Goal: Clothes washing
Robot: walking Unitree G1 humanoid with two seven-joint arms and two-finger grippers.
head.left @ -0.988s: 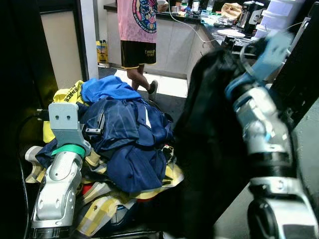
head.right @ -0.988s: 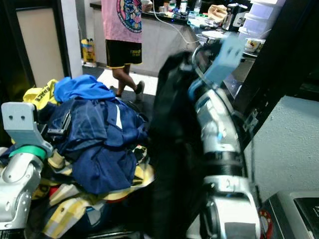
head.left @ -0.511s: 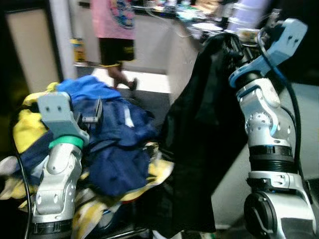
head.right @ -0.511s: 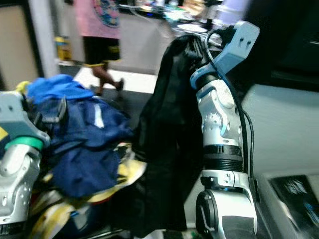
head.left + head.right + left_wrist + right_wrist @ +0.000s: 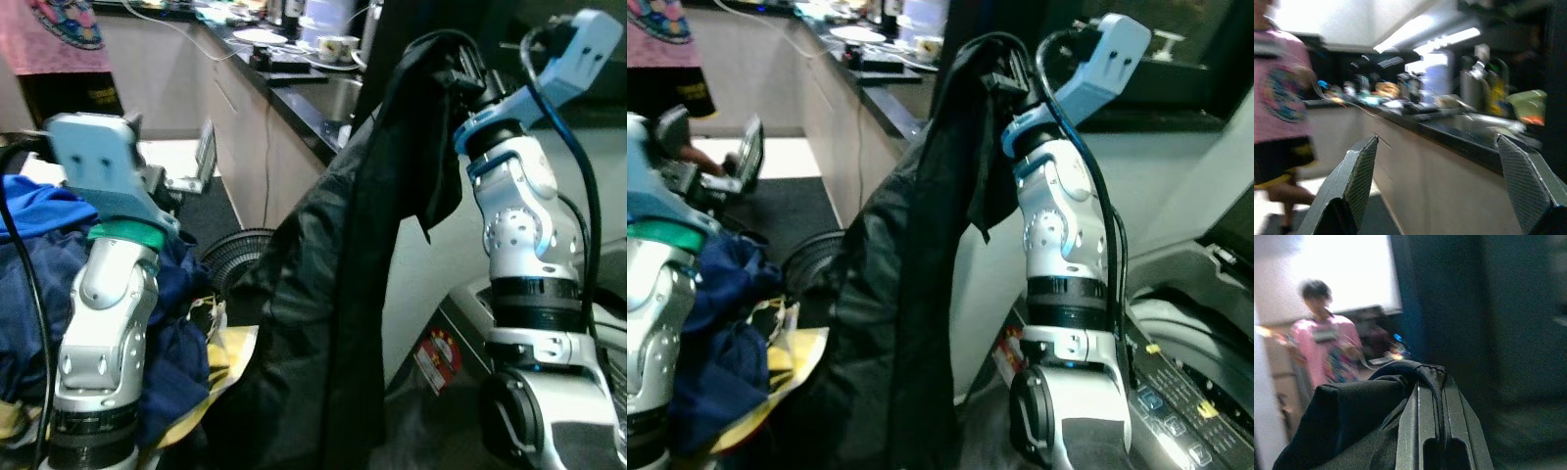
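Black garment [image 5: 911,294] hangs from right gripper [image 5: 1004,78], fingers [image 5: 1422,416] clamped on its top fold. View has swung from the laundry pile [image 5: 29,294] to the washing machine [image 5: 1185,372] below-right: loading next. Left gripper [image 5: 201,162] spread, empty.

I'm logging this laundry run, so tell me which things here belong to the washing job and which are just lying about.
Part of the job:
- black garment, held up by the right end effector
- blue clothes pile
- washing machine

Just lying about:
- dishes on the kitchen counter
- floor fan
- person in pink shirt
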